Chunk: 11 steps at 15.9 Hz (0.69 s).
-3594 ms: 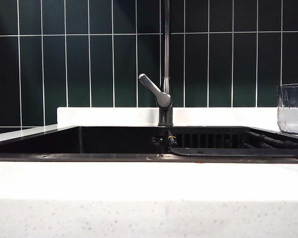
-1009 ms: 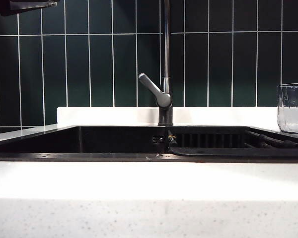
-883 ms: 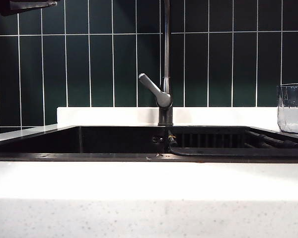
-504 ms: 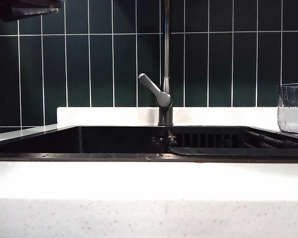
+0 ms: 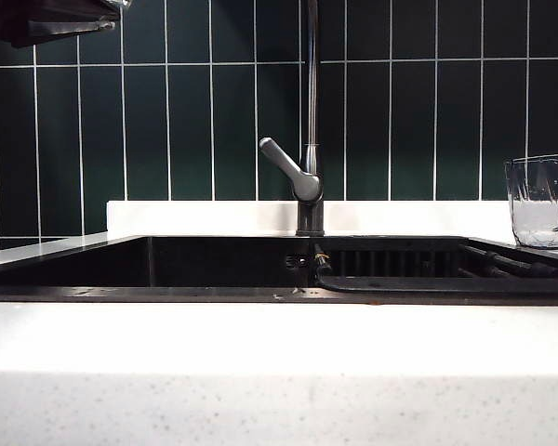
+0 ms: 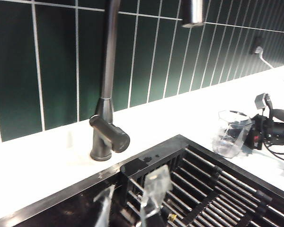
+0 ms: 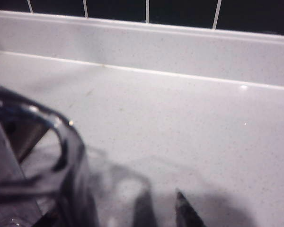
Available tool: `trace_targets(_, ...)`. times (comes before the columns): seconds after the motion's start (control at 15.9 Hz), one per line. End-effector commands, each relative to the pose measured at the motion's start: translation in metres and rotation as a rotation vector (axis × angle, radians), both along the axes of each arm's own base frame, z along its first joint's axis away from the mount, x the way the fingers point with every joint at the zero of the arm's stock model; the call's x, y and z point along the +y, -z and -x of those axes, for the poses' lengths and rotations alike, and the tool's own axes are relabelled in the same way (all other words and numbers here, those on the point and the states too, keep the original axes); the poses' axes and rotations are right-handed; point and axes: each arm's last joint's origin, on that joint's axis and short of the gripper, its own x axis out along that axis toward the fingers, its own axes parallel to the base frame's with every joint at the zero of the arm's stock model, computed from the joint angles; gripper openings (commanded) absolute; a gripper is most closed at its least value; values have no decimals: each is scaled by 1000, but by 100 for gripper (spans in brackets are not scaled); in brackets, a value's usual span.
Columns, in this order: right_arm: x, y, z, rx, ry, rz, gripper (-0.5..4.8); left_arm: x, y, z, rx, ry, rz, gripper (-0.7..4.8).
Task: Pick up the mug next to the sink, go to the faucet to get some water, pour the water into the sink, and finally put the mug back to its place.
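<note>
The clear glass mug (image 5: 540, 200) stands on the white counter at the far right, beside the sink (image 5: 223, 265). In the left wrist view my right gripper (image 6: 253, 135) sits low against the mug (image 6: 231, 133). In the right wrist view the mug (image 7: 38, 161) fills one side, blurred, and one dark fingertip (image 7: 183, 208) stands apart from it over bare counter; that gripper is open. I cannot tell whether the glass wall lies between its fingers. My left gripper (image 6: 128, 201) hangs open and empty high over the sink's left side, left of the faucet (image 6: 106, 85). The faucet (image 5: 311, 111) rises behind the sink's middle.
The faucet's grey lever (image 5: 286, 165) angles up to the left. Its spout end (image 6: 193, 12) hangs high above the basin. A slatted rack (image 6: 217, 189) fills the sink's right half. Dark green tiles back the counter. My left arm (image 5: 46, 19) shows at the exterior view's top left.
The mug has shifted a little to the left on the counter as my right gripper came in beside it. My left arm has reached slightly further into the exterior view's top left.
</note>
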Motion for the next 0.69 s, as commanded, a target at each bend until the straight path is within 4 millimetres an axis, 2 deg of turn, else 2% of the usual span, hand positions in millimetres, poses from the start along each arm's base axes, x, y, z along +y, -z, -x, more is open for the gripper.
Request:
trace_targets(0.06, 0, -7, -1, -54, -8, 17, 273, 0, -2, 0, -13, 6, -2, 92)
trace_targets(0.69, -3, -11, -1, -97, 0, 31, 261, 0, 1, 0, 11, 5, -17, 92)
